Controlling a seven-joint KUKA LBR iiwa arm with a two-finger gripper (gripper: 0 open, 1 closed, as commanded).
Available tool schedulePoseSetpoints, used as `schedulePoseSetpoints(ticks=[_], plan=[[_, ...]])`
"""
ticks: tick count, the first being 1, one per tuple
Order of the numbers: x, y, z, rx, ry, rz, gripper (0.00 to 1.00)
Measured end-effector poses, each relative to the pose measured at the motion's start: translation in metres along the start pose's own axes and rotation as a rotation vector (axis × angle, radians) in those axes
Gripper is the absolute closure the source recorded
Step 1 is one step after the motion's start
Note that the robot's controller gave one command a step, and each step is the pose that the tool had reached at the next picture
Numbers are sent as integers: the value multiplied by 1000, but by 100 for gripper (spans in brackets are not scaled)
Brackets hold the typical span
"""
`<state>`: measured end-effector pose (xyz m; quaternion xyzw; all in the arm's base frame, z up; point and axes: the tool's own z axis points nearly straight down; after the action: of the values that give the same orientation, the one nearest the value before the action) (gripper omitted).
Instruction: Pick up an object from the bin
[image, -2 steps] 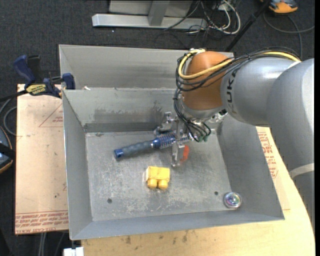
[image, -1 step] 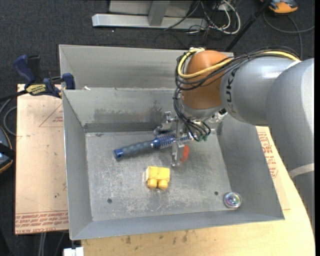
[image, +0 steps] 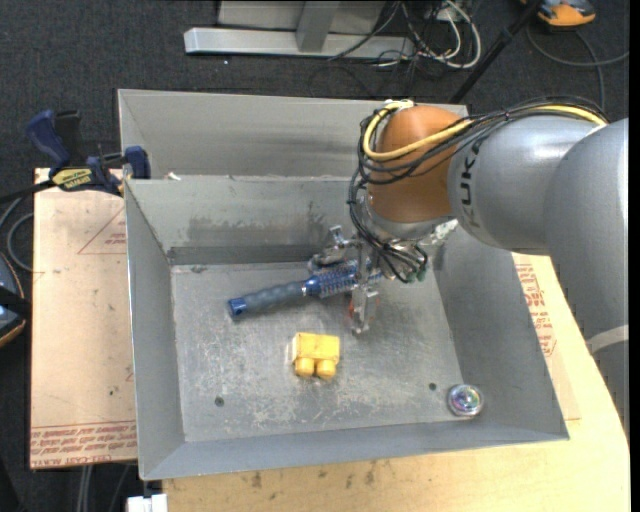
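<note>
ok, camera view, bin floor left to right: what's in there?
blue tool (its left end comes first) → yellow block → gripper, at the tool's right end → shiny ball

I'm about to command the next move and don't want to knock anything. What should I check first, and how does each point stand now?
1. Tool over a target: ok. It is at the right end of the blue stick-like thing lying mid-bin.
2. Stick already held: cannot tell.
3. Yellow block out of the way: ok. It lies apart, nearer the front wall.
4. Small shiny ball out of the way: ok. It is in the front right corner.
5. Tool away from the bin walls: ok. It is over the middle of the floor.
</note>
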<state>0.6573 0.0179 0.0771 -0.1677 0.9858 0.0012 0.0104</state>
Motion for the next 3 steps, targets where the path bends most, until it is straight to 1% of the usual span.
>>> schedulePoseSetpoints(ticks=[1, 2, 3], plan=[[-3, 1, -3, -1, 11, 1, 0], [-4, 0, -4, 0, 7, 3, 100], [-6, 0, -5, -1, 13, 5, 100]])
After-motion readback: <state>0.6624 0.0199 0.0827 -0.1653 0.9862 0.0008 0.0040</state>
